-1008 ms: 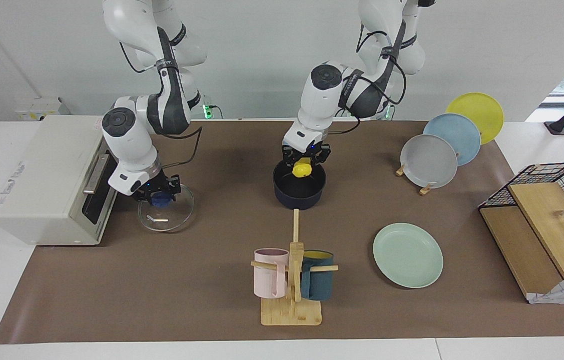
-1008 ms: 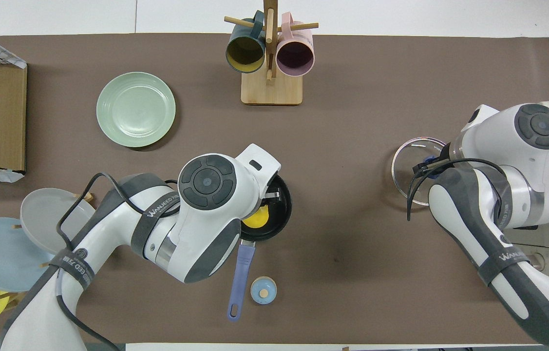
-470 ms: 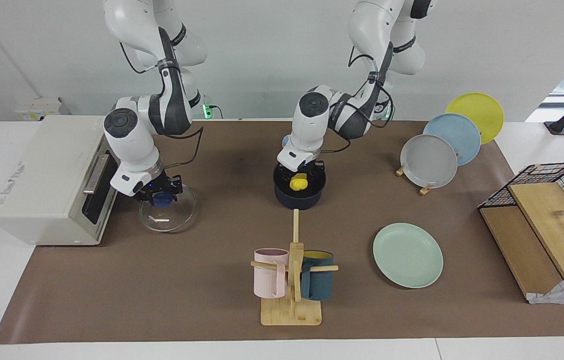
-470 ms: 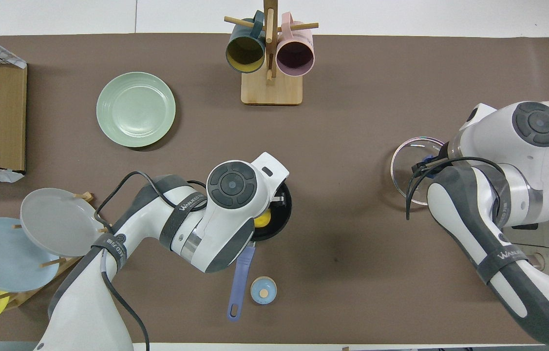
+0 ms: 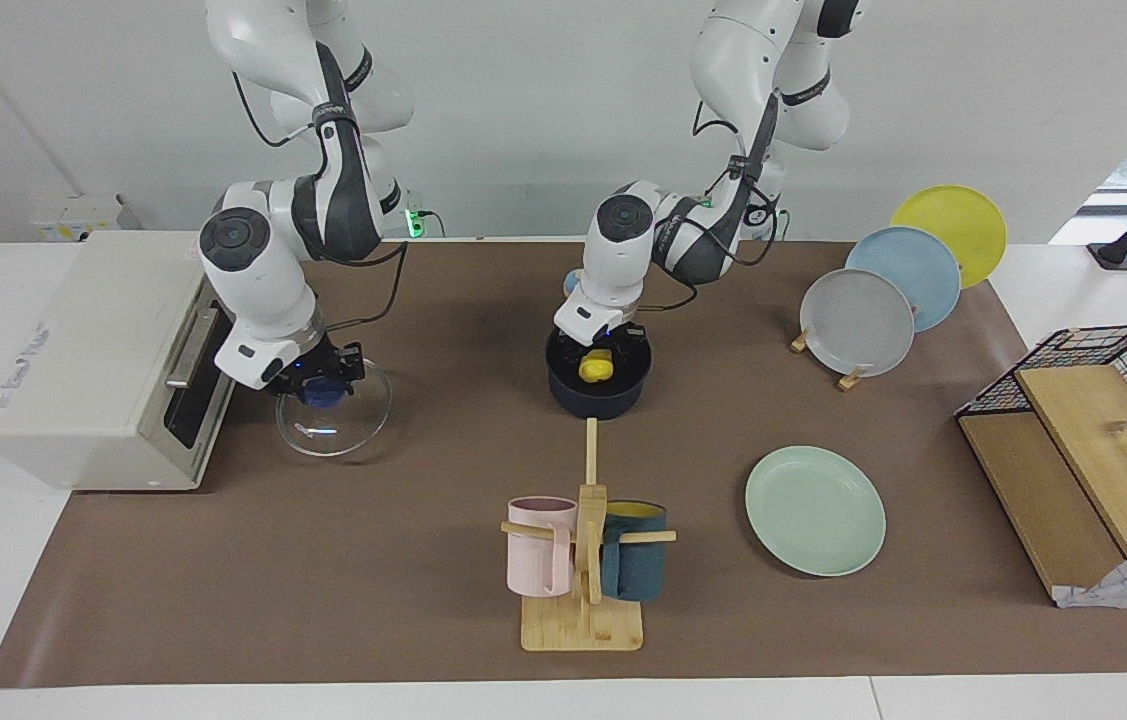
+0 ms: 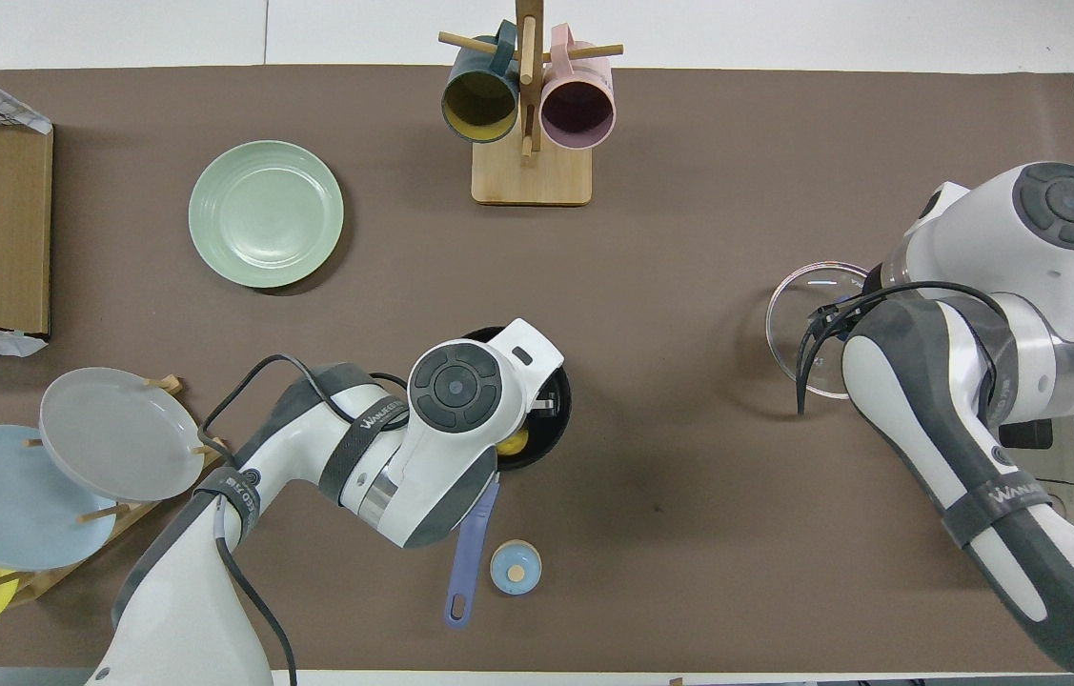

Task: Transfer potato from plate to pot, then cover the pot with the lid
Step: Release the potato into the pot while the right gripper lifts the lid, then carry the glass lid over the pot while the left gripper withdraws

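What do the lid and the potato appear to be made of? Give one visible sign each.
Lid: clear glass or similar, since the mat shows through; its knob looks like blue plastic. Potato: probably glossy plastic, judging by its uniform bright yellow and sheen.

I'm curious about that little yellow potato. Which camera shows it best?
The facing view. There the potato shows whole, down inside the pot, with the left gripper shut on it. In the overhead view the left arm covers most of it; only a yellow sliver peeks out by the pot's rim.
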Controlling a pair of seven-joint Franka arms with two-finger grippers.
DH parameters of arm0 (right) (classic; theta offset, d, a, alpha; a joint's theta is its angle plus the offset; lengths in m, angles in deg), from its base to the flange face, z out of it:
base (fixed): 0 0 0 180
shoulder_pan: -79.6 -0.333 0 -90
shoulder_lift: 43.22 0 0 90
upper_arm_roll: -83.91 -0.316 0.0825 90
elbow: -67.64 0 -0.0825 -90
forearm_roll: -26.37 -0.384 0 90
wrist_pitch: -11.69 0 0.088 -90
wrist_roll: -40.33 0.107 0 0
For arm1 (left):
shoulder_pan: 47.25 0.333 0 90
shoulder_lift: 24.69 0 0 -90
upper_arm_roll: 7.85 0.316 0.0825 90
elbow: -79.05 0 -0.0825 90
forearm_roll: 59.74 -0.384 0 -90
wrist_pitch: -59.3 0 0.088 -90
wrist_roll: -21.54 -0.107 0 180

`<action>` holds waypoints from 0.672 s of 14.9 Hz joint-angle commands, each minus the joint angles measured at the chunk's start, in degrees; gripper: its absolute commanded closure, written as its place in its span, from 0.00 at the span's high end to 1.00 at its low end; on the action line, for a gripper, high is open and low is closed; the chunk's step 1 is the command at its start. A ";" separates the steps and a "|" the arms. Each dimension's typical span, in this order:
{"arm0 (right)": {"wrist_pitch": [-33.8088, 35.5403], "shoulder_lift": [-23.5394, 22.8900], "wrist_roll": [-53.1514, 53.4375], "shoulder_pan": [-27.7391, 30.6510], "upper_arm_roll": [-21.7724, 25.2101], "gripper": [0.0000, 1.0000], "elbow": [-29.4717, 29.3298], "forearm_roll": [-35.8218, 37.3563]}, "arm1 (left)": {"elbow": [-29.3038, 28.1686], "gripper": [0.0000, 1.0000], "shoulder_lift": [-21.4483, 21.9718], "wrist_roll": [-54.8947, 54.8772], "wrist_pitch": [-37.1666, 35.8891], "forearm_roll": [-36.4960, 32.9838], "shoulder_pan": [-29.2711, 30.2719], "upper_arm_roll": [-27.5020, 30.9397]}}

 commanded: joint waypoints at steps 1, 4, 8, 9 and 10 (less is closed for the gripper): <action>4.81 2.74 0.81 -0.04 -0.11 0.00 -1.89 -0.54 | -2.29 0.00 0.83 -0.61 1.99 -0.90 -1.11 1.01; 10.08 6.26 0.81 0.22 -0.02 0.00 -2.85 -0.28 | -2.12 0.62 0.83 -2.37 1.81 -0.90 -0.84 1.01; 15.97 6.79 0.90 -0.04 -0.11 0.00 -8.11 -0.54 | -0.28 1.00 2.58 -2.55 -1.86 -0.81 -0.14 1.10; 16.86 6.71 0.81 -0.13 -0.11 0.00 -9.87 -0.54 | 0.95 1.00 3.46 -2.64 -5.01 -0.81 0.64 1.10; 17.74 6.44 0.73 -0.13 -0.19 0.00 -11.28 -0.54 | 2.88 1.00 4.60 -2.90 -8.61 -0.55 1.78 1.02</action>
